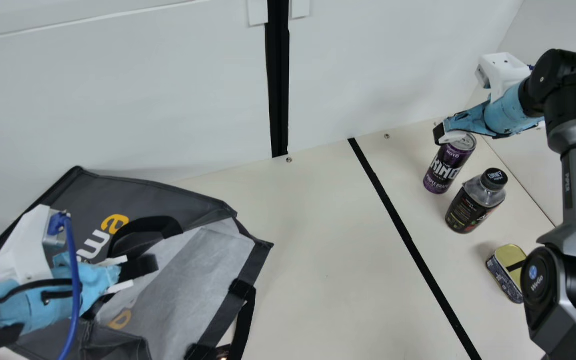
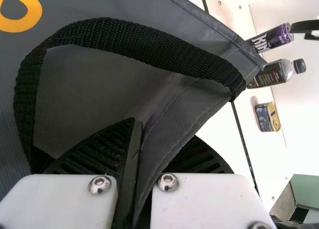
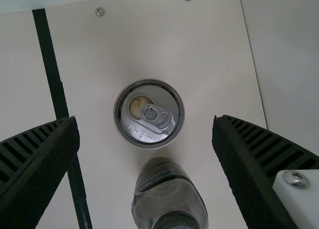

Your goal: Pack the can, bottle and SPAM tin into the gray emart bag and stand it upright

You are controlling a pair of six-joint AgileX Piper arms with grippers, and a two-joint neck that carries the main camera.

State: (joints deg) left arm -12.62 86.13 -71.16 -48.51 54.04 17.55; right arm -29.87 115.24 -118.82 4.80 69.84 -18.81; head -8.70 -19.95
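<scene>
My left gripper is shut on the rim of the gray emart bag, which gapes at the left of the main view. In the left wrist view that gripper pinches the fabric of the bag below a black strap. My right gripper hangs over the purple can; in the right wrist view the gripper is open, with the top of the can centred between its fingers. The bottle stands upright beside the can. Farther front is the SPAM tin, near my right arm.
A black tape line crosses the table between bag and goods. A white wall rises behind the table. Bare tabletop lies right of the bag, whose loose strap hangs at its front side.
</scene>
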